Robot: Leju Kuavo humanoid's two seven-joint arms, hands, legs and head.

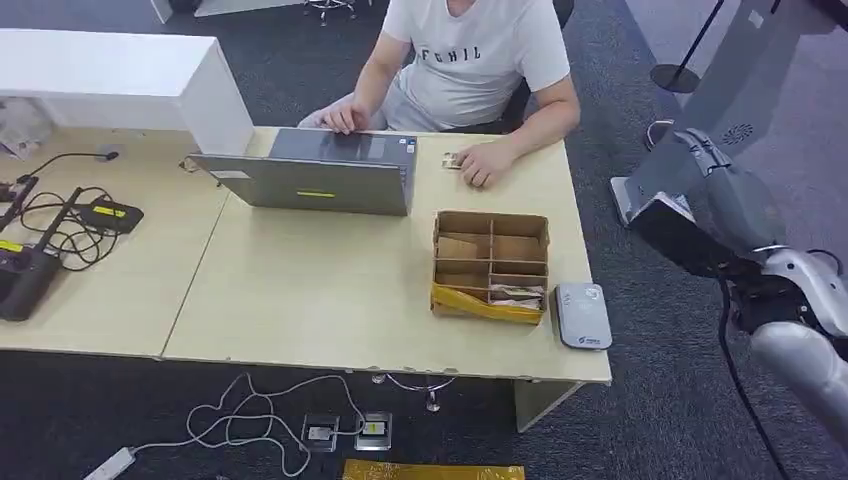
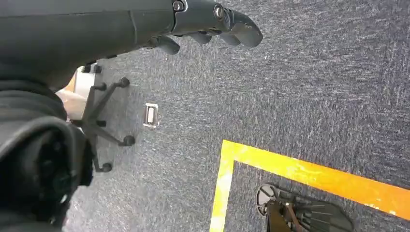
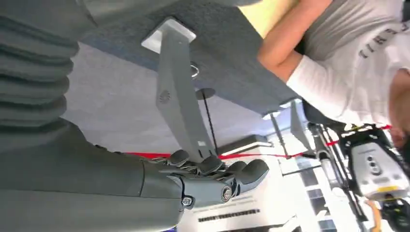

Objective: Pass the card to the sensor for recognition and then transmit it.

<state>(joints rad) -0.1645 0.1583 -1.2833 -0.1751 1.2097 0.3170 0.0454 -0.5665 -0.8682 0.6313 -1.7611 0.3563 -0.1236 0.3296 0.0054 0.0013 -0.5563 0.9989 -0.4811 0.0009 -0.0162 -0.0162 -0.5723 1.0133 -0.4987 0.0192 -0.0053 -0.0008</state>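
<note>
The card (image 1: 516, 295) lies in the near-right compartment of the cardboard box (image 1: 490, 226) on the worktop (image 1: 300, 300), beside the grey sensor (image 1: 583, 314); probably thin, light, stiff and slick, best pinched by an edge; left robot hand (image 2: 212, 21) and right robot hand (image 3: 212, 176) hold nothing, fingers loosely curled.

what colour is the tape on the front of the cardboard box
Yellow tape along the cardboard box; clearest in the head view.

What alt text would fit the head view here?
A person sits behind a light wooden desk, one hand on an open laptop. Nearer the robot stand a divided cardboard box and a grey card sensor; its right arm is raised at the right.
</note>
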